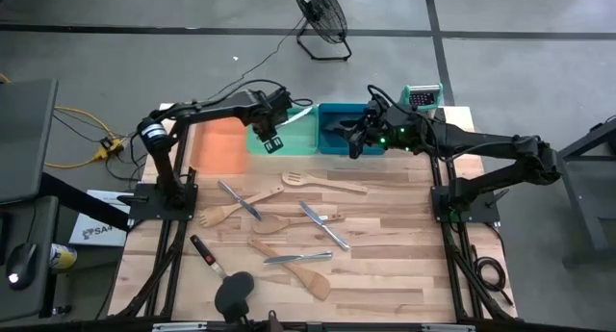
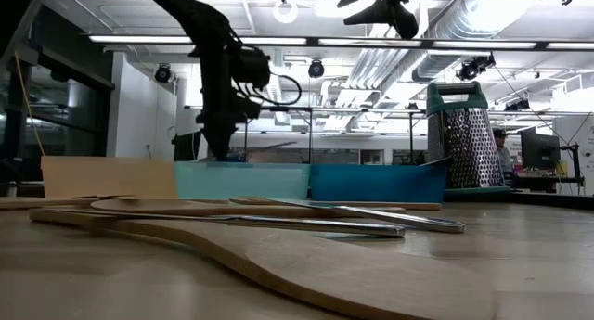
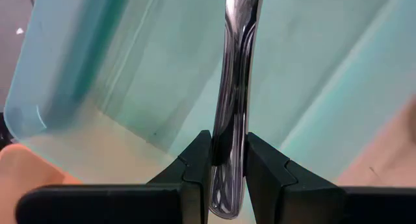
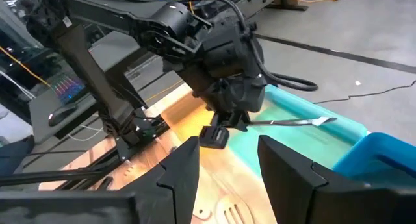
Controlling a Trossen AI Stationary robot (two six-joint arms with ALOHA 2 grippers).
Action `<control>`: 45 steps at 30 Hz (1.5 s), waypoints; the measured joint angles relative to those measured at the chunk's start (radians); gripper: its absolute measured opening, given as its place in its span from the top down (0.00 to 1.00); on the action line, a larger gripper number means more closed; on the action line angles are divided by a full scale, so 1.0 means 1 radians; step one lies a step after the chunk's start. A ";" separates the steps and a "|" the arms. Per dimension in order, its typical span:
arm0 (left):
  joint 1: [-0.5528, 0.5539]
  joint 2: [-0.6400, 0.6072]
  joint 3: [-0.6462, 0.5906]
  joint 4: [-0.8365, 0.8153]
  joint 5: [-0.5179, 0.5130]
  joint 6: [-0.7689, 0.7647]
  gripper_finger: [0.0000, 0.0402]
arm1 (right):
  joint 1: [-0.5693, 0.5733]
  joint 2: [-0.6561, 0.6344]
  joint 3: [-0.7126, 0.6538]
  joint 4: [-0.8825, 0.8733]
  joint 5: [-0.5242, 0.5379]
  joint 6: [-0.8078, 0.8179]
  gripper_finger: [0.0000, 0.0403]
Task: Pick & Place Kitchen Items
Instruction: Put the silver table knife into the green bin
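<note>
**Kitchen items: one metal piece held over the green tray, the rest on the worktop**

The kitchen items [image 1: 279,226] lie mostly scattered across the middle and near part of the worktop [image 1: 404,274]: pale wooden spoons and spatulas, slim silver cutlery and a black turner near the near-left edge. Along the far edge stand three trays side by side, the orange tray [image 1: 219,147] toward the far-left corner, the green tray [image 1: 289,140] in the middle and the blue tray [image 1: 339,132] beside it, with a box grater [image 2: 461,139] toward the far-right corner.

The left arm reaches from the left edge to the green tray. Its left tool [image 3: 229,160] is clamped on a piece of silver cutlery [image 3: 235,68], gripping the handle near its end. The long axis of the piece runs straight out from between the jaws and over the tray's floor, so the coming move seems to turn on this: the tray lies directly below the held piece, and letting go would drop it lengthwise inside.

The right arm reaches from the right edge to the blue tray, next to the green one. Its right tool [image 4: 227,160] has its fingers apart and holds nothing; it looks across at the left arm.

Of the two, the left arm is plainly the nearer to the green tray.
</note>
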 joint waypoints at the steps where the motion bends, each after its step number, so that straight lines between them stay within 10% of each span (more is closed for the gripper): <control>1: 0.000 0.011 0.003 -0.002 -0.005 0.003 0.85 | 0.000 0.000 0.000 -0.002 0.000 0.001 0.63; 28: 0.001 0.180 0.008 0.005 -0.050 0.029 0.85 | 0.000 0.000 0.000 -0.005 0.000 0.002 0.63; 45: 0.001 0.184 0.029 -0.030 -0.050 0.060 0.63 | 0.000 0.000 0.000 -0.012 0.000 0.002 0.63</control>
